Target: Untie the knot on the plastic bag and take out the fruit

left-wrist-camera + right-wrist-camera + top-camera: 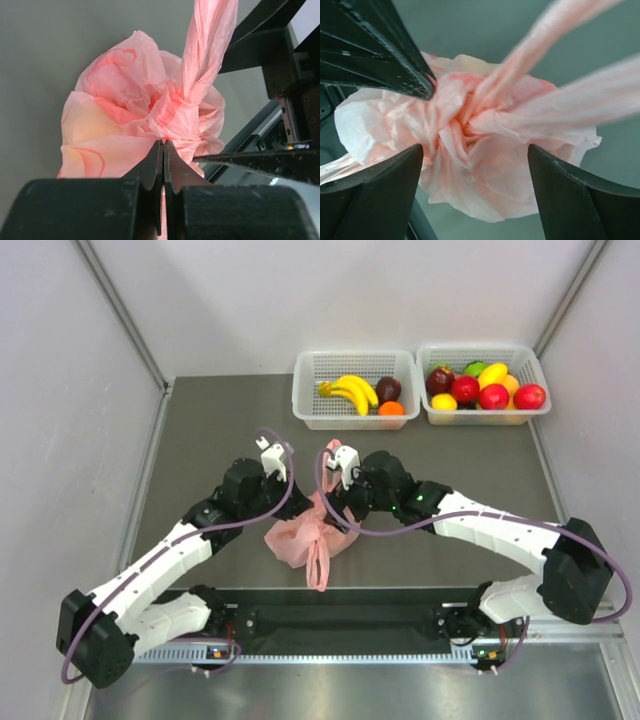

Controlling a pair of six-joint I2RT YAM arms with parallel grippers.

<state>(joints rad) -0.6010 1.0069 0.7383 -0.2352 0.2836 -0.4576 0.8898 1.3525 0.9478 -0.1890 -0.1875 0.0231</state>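
Top external view is showing me the tabletop (200, 440), with the plastic bag (300, 538) sitting by the middle of the near edge, between my two arms. One handle loop (318, 570) is trailing toward the near edge, and a second strip (330, 450) is rising toward the far edge. I am not seeing the fruit itself. Only a yellowish patch (85, 132) is showing through the plastic, so I am judging it is inside.

On the left wrist view, the knot (175, 112) is lying just beyond the left gripper (163, 146). Its jaws are pressed together on a fold of the bag right under the knot.

On the right wrist view, the right gripper (475, 152) is hanging with its jaws spread wide. The knot is sitting between them, a little toward the left-hand finger, and the handle strips are running out lengthwise to the upper right.

With the left arm anchoring the bag, I am judging the right arm better placed to work the knot, closing across those strips just beside it.
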